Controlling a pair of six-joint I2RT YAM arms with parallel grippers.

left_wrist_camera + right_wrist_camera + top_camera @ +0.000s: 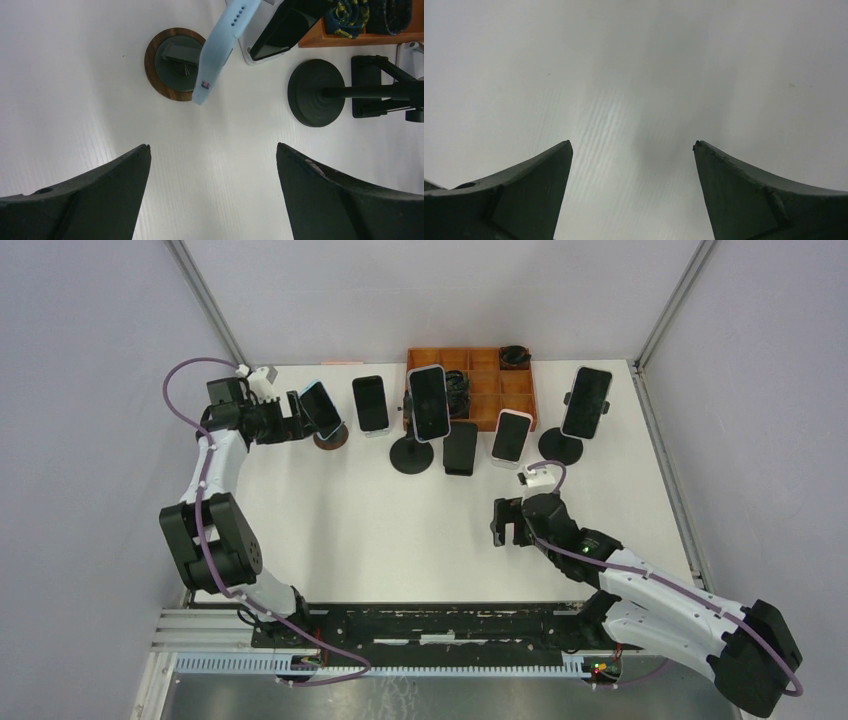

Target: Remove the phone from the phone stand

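This was a robotics lab, set up as an enclosed test cell. Plain grey walls (80, 440) on aluminium posts (205, 295) boxed in a white table (380, 530). Two arms (215, 470) trailing purple cables (180, 380) were bolted to a metal rail (440, 625) at the table's near edge. Several phones (428, 402) on stands (411, 455) stood in a row at the far side, beside an orange compartment tray (470, 351).

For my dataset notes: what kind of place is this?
Probably a laboratory robot cell: a white table walled by plain grey panels, two arms bolted at its edge, and several phones staged on stands.
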